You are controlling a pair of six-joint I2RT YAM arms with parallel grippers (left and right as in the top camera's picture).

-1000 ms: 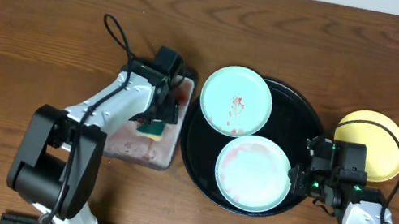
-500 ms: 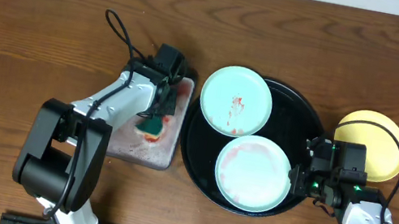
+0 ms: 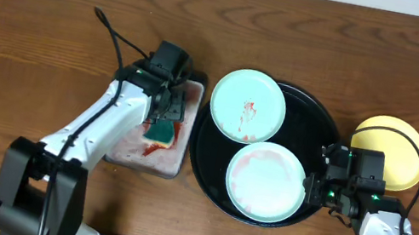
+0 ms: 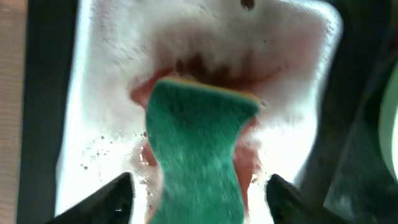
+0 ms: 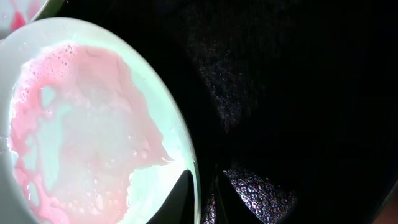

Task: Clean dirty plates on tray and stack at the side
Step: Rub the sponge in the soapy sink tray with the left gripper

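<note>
The black tray (image 3: 313,118) holds two mint plates. The rear plate (image 3: 247,106) has red smears and overlaps the tray's left rim. The near plate (image 3: 265,182) carries a pink watery film. My right gripper (image 3: 314,188) is shut on its right rim, one finger over the rim and one under, as the right wrist view (image 5: 202,198) shows. The yellow plate (image 3: 389,151) lies on the table right of the tray. My left gripper (image 3: 162,120) hangs over the teal sponge (image 3: 160,131). Its jaws straddle the sponge (image 4: 199,155) with a gap on each side.
The sponge sits in red-stained foamy water in a small rectangular tray (image 3: 130,151) left of the black tray. A black cable (image 3: 116,32) loops behind the left arm. The right arm covers part of the yellow plate.
The left arm's elbow swung down and left while its gripper stayed over the sponge. The red stain around the sponge grew. The right arm has not moved.
</note>
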